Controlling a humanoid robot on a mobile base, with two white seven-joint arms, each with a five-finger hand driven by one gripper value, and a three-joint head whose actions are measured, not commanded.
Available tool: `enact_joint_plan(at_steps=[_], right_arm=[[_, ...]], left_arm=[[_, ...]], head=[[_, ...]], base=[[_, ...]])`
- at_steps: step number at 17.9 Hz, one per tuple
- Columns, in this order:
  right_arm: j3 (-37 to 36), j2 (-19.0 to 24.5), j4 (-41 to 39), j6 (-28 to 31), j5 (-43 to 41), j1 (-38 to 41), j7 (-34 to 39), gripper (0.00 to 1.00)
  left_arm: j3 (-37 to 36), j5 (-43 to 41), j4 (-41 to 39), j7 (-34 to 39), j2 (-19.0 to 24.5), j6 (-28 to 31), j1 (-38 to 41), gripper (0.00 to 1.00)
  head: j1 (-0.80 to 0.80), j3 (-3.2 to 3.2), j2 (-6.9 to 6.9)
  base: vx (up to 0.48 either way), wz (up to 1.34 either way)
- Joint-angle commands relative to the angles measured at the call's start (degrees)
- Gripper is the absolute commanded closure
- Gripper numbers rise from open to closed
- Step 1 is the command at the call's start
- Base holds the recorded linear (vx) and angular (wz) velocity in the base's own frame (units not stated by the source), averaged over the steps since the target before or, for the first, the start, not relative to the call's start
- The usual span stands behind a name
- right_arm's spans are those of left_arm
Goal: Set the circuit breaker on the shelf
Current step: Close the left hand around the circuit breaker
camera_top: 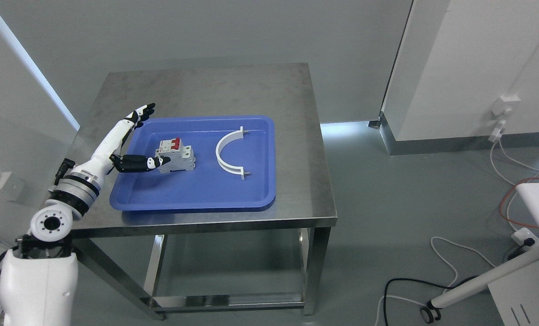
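Note:
A white circuit breaker (176, 156) with red switches lies in the left half of a blue tray (192, 197) on a steel table (251, 86). My left hand (149, 138) reaches in from the lower left with its fingers spread. The thumb (154, 163) touches or nearly touches the breaker's left side, while the long fingers (138, 115) stretch up over the tray's far left corner, apart from the breaker. Nothing is held. My right arm does not show.
A white curved bracket (228, 154) lies in the tray to the right of the breaker. Below the tabletop is a low crossbar (228, 267). Cables (450, 267) and a white wheeled stand (491, 276) are on the floor at the right.

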Motion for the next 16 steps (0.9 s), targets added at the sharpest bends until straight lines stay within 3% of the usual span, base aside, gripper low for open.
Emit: enact_joint_plan(at_steps=[1, 6, 9, 10, 12, 15, 16], right_arm=[[1.14, -1.0, 0.0, 1.69, 0.0, 0.0, 0.04, 0.0], [1.14, -1.0, 0.0, 1.69, -0.01, 0.0, 0.13, 0.0], [1.14, -1.0, 0.0, 1.69, -0.01, 0.0, 0.04, 0.0], [1.14, -1.0, 0.0, 1.69, 0.0, 0.0, 0.04, 0.0], [1.14, -1.0, 0.0, 1.69, 0.0, 0.0, 0.04, 0.0], [1.14, -1.0, 0.0, 1.69, 0.0, 0.0, 0.04, 0.0], [1.14, -1.0, 0.0, 1.69, 0.0, 0.0, 0.04, 0.0]], left_arm=[[-5.61, -4.92, 9.14, -3.14, 3.82, 0.33, -2.33, 0.18], [-1.06, -7.55, 10.8, -4.2, 2.94, -0.11, -2.24, 0.47], [1.5, -8.88, 11.51, -3.85, 1.89, -1.34, -2.15, 0.58], [2.73, -8.88, 11.51, -3.67, 0.76, -1.95, -2.24, 0.69], [6.24, -8.79, 11.51, -3.5, -3.27, -4.14, -2.59, 0.78], [12.55, -5.82, 9.59, -2.09, -12.14, -4.86, -5.48, 0.78], [15.28, -3.89, 8.62, -2.0, -13.02, -5.03, -6.45, 0.78]], head=[[0.0, 0.0, 0.0], [0.0, 0.0, 0.0], [0.0, 0.0, 0.0], [0.0, 0.0, 0.0], [0.0, 0.0, 0.0], [0.0, 0.0, 0.0], [0.0, 0.0, 0.0]], base=[[0.04, -0.02], [0.021, -0.01], [0.0, 0.0], [0.0, 0.0], [0.0, 0.0], [0.003, 0.0], [0.0, 0.0]])
